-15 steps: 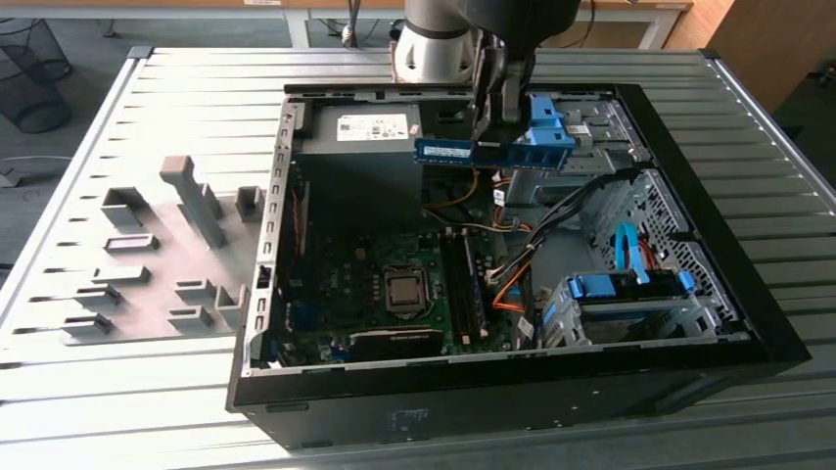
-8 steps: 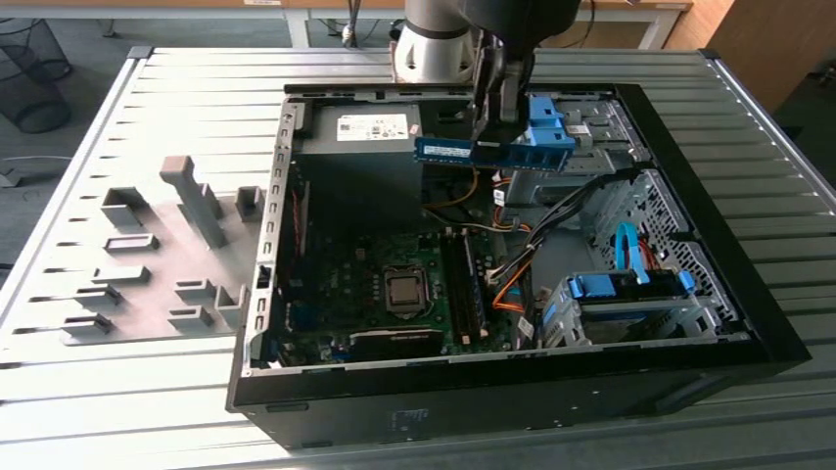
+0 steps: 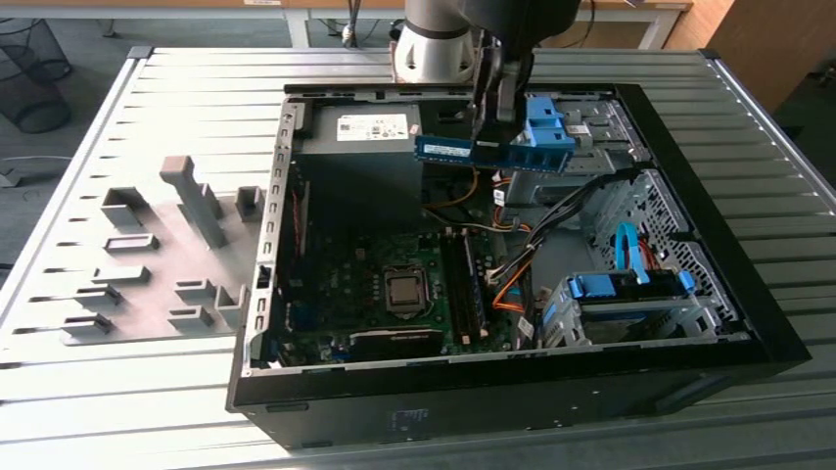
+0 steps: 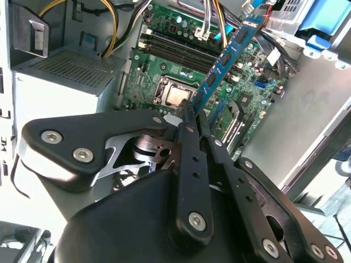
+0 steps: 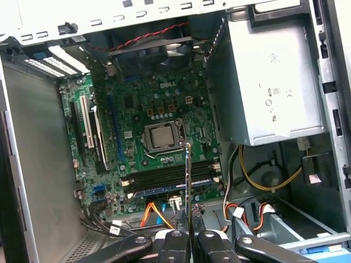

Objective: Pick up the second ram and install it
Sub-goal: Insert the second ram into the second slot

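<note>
Gripper (image 4: 193, 113) clamped tight on the ram (image 4: 230, 55), hanging it level above the motherboard (image 5: 153, 104), apparently to line up with the slots (image 5: 164, 174).

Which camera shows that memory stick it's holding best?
The second wrist view: the second ram shows its chip-lined face, clamped in the end effector. The exterior view shows it smaller, held above the open case. The first wrist view sees it edge-on.
</note>
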